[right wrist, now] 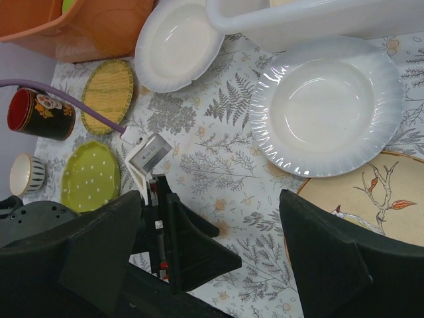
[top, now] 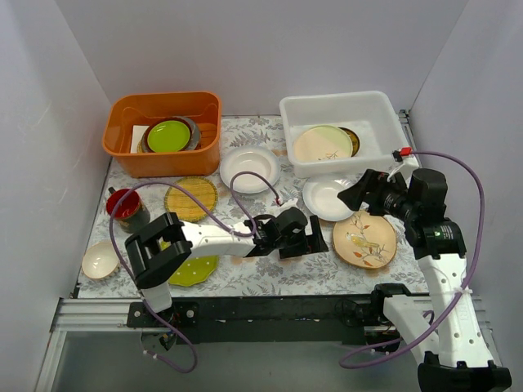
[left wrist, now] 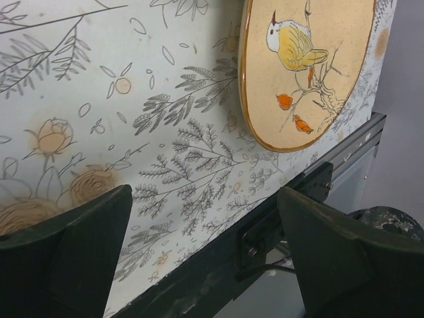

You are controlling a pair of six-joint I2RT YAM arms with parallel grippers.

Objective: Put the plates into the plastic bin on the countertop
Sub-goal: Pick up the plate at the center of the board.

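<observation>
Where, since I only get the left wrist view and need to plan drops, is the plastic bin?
Observer: The plastic bin stands at the far right of the countertop, beyond the bird plate.
Operator: Anything in it?
Observer: Yes, a pale plate with a sprig pattern is inside.
Operator: Is the right tool holding something?
Observer: No. The right tool is open and empty, hanging by a scalloped white plate.

Orange tub (top: 161,155) holding lime-green plate (top: 168,135) on grey dishes (top: 194,133); red mug (top: 122,202); small bowl (top: 100,260).
</observation>
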